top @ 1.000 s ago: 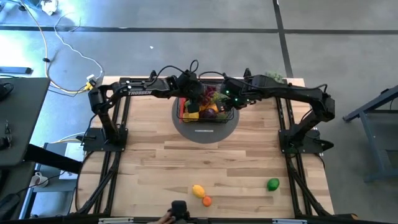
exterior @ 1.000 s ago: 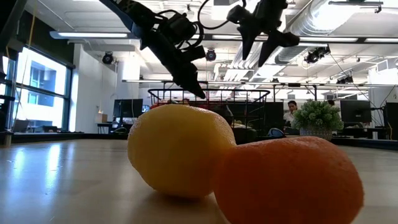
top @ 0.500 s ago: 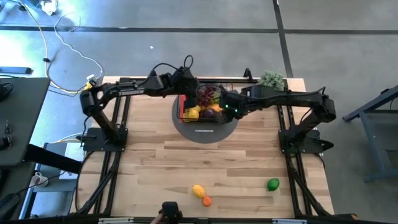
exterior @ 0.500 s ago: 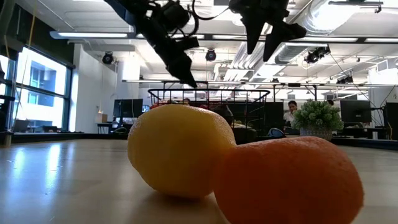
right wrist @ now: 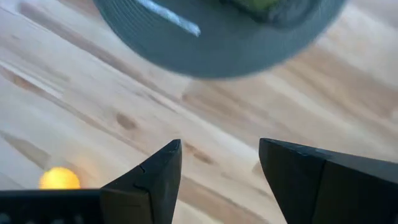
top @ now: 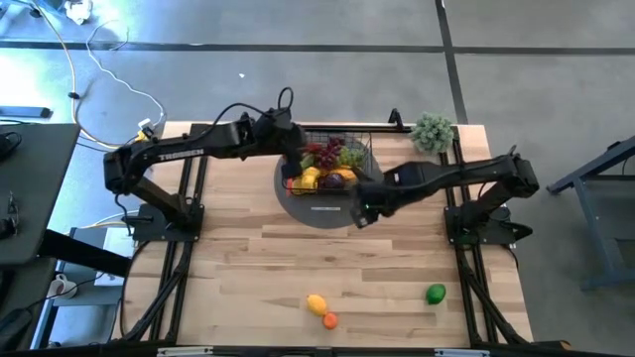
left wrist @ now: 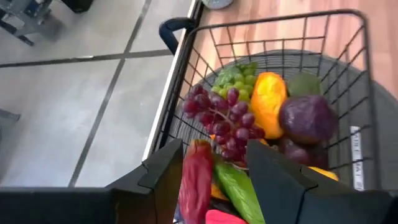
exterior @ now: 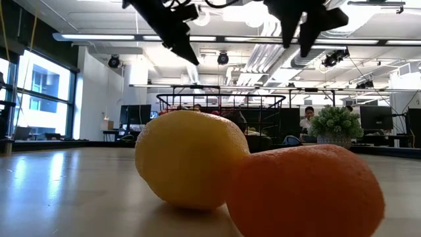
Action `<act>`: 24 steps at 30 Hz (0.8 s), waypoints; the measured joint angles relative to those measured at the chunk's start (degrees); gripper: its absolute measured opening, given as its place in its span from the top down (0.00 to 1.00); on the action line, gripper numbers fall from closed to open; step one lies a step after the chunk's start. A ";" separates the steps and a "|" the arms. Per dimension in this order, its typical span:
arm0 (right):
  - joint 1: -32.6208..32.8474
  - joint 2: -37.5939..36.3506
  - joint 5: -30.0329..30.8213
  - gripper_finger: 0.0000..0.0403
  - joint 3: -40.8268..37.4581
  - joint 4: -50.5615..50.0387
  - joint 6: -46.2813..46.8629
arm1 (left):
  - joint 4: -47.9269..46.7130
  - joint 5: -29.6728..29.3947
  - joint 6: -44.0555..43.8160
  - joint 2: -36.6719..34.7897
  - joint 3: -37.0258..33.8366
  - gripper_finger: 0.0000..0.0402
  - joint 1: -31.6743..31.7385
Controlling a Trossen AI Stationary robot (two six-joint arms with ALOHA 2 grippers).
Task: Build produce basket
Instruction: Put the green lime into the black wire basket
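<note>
The black wire basket (top: 332, 167) stands on a round grey mat (top: 319, 206) at the table's far middle. It holds purple grapes (left wrist: 219, 118), an orange mango (left wrist: 268, 102), a plum (left wrist: 306, 119), a red chili (left wrist: 194, 180) and a green cucumber (left wrist: 239, 193). My left gripper (top: 288, 141) is open and empty above the basket's far left corner; it also shows in its wrist view (left wrist: 214, 168). My right gripper (top: 359, 210) is open and empty over the mat's near right rim; it also shows in its wrist view (right wrist: 221, 168). A lemon (top: 317, 303), an orange fruit (top: 329, 319) and a lime (top: 435, 294) lie on the table near its near edge.
A bushy grey-green potted plant (top: 434, 131) stands at the far right corner. Bare wood lies between the mat and the loose fruits. In the low view the lemon (exterior: 187, 158) and the orange fruit (exterior: 306, 191) fill the foreground. A person (exterior: 308, 118) sits in the room behind.
My left gripper has risen out of the basket and gone toward the table's left edge. My right gripper has gone from over the basket toward the near edge, to the mat's near right rim. The produce in the basket has stayed put.
</note>
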 joint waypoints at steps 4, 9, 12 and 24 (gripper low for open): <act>3.40 0.00 -2.82 0.51 -2.20 -1.02 5.92 | -1.42 -0.03 -0.05 -1.29 0.00 0.58 -0.96; 7.53 0.00 -3.91 0.51 -3.77 -1.17 12.58 | -1.57 -0.01 -0.07 -1.63 0.00 0.58 -1.02; 9.79 0.00 -4.00 0.51 -4.69 -1.36 15.18 | -1.56 -0.19 -0.01 -1.63 0.00 0.58 -1.01; 17.76 0.00 -16.79 0.51 -10.12 -2.43 8.96 | -5.59 -0.40 -1.07 -1.59 0.00 0.58 -1.33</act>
